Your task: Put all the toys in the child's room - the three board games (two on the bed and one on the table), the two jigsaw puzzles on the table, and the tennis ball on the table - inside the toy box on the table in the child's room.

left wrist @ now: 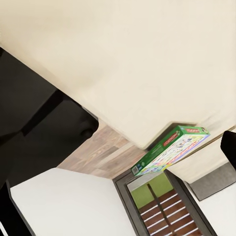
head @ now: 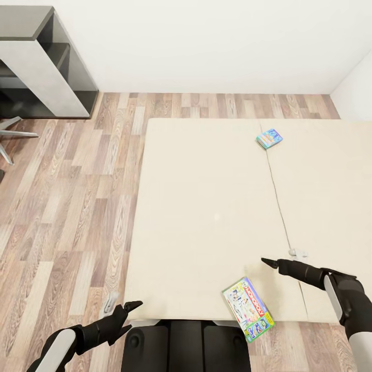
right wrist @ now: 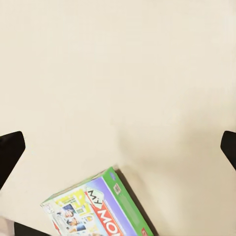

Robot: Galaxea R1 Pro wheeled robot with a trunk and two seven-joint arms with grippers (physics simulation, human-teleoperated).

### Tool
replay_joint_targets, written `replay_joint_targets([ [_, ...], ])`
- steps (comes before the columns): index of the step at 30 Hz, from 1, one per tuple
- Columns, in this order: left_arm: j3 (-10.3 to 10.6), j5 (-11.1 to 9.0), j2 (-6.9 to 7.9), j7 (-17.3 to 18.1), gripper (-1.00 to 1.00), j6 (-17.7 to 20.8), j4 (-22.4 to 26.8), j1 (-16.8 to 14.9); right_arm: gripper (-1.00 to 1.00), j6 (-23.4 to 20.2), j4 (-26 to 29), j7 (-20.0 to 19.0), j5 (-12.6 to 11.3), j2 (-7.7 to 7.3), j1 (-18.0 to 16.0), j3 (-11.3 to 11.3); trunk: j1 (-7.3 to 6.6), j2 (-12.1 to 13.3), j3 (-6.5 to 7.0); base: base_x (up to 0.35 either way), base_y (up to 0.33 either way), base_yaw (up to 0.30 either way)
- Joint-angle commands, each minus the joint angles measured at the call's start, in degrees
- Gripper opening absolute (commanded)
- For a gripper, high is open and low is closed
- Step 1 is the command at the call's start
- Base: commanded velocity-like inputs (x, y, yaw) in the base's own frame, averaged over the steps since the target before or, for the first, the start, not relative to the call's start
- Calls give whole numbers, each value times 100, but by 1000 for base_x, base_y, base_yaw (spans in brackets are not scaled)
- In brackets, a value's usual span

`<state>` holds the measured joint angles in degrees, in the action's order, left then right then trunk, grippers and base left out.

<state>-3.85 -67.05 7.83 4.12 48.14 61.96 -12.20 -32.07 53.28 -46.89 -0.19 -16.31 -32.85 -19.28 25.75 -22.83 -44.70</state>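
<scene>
Right gripper (head: 268, 262), jaws apart, hangs over the bed (head: 206, 206) just at 1 o'clock of the green-edged Monopoly box (head: 248, 309), likely lining up a grasp; blue game box (head: 269, 138) lies far at 12; left gripper (head: 129, 310) idles, jaws seemingly apart.

The bed (head: 206, 206) lies open between the Monopoly box (head: 248, 309) at its near edge and the far blue box (head: 269, 138).

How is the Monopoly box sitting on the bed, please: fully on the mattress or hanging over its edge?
Hanging over: the Monopoly box lies flat at the bed's near edge, one corner past it above the floor.
</scene>
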Motion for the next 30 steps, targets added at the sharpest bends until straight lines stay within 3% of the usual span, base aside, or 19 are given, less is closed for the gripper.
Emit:
replay_joint_targets([
  [1, -11, 34, -1, 37, 100, 29, 0, -2, 100, -44, 4, -24, -2, 2, -3, -12, 3, -8, -6, 0, 0, 0],
  [16, -11, 34, -1, 37, 100, 29, 0, -2, 100, -136, 30, -74, 15, -3, -2, -38, 3, -8, -6, 0, 12, 0],
  [30, -11, 34, -1, 37, 100, 29, 0, -2, 100, -148, 33, -76, 26, -4, -2, -41, 3, -8, -6, 0, 147, 0],
])
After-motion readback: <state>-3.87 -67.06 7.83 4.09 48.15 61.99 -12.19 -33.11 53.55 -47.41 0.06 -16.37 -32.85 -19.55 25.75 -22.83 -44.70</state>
